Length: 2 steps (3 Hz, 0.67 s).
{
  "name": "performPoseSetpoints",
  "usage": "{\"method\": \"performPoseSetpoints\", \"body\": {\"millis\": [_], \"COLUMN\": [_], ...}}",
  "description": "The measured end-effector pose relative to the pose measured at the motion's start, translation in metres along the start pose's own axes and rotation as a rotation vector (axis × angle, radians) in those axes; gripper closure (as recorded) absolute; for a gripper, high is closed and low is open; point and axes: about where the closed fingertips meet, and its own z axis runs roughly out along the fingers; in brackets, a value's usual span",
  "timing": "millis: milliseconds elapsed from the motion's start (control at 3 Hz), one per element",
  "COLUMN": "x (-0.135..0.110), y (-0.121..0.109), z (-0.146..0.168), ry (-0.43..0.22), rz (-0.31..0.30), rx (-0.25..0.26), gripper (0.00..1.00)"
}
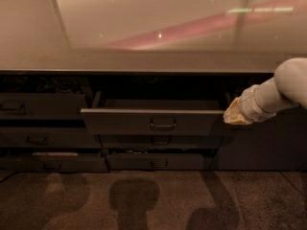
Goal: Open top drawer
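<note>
The top drawer (124, 122) is the wide dark grey front in the middle of the cabinet. It is pulled out some way, and its tray interior shows behind the front. Its small rounded pull handle (163, 123) sits at the centre of the front. My gripper (235, 114) is at the end of the white arm that comes in from the right. Its pale tip is at the right end of the drawer front, level with its top edge. I cannot tell whether it touches the front.
A glossy countertop (144, 56) overhangs the cabinet. Two shallower dark drawers (160, 161) lie below the open one. A stack of dark drawers (38, 109) stands at the left, the lowest slightly out. A carpeted floor (153, 200) with shadows lies in front.
</note>
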Motion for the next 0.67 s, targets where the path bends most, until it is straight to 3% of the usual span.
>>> {"method": "performPoseSetpoints", "body": {"millis": [333,667], "x": [0.019,0.014], "y": [-0.027,-0.056], "z": [0.032,0.058], "ry": [0.092,0.174], "rz": [0.07,0.093], "rx": [-0.068,-0.117], "gripper": [1.0,1.0]}}
